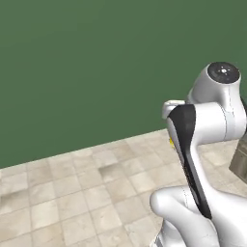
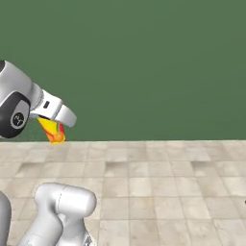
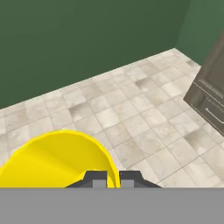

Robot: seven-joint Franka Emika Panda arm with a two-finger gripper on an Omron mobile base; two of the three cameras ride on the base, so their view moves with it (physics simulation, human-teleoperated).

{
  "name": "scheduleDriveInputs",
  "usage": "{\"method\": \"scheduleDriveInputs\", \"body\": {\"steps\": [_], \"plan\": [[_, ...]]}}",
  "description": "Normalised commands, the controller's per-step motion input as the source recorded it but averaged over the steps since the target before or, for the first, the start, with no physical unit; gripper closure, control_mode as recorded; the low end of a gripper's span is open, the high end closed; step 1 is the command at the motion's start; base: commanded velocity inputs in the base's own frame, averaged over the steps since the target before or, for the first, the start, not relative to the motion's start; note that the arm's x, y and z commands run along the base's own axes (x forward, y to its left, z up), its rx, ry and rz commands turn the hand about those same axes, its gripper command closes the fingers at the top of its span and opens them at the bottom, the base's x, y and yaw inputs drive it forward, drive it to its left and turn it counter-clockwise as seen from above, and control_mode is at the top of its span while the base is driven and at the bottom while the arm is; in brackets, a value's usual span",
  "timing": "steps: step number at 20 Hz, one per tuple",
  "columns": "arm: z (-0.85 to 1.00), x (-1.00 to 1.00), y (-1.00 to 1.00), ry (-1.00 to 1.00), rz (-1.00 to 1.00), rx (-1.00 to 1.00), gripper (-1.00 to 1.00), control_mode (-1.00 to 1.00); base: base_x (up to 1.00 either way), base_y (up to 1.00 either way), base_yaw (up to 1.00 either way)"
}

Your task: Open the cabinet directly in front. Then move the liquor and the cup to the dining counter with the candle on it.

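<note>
My gripper [image 3: 113, 178] is clamped on the cup [image 3: 57, 159] rim at lower left of the hand view; thin rim pinch could slip and drop it on the floor tiles [image 3: 131, 118] mid-carry

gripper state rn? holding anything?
Gripper: shut on the rim of the yellow cup, carried above the tiled floor.

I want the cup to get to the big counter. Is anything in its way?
The fingers hold the yellow cup above bare tiled floor. Nothing visible blocks it, but no dining counter is in sight, so the route cannot be judged.
</note>
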Motion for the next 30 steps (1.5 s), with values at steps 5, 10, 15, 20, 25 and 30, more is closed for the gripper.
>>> {"method": "scheduleDriveInputs", "body": {"steps": [5, 10, 15, 20, 25, 30], "plan": [[0.00, 0.00, 0.00, 0.00, 0.00, 0.00, 1.00, 1.00, 0.44, 0.00, 0.79], [0.00, 0.00, 0.00, 0.00, 0.00, 0.00, 1.00, 1.00, 0.00, 0.00, 0.93], [0.00, 0.00, 0.00, 0.00, 0.00, 0.00, 1.00, 1.00, 0.00, 0.00, 0.94], [0.00, 0.00, 0.00, 0.00, 0.00, 0.00, 1.00, 1.00, 0.72, -0.36, 0.63], [0.00, 0.00, 0.00, 0.00, 0.00, 0.00, 1.00, 1.00, 1.00, -1.00, 0.28], [0.00, 0.00, 0.00, 0.00, 0.00, 0.00, 1.00, 1.00, 1.00, -0.53, 0.11]]}}
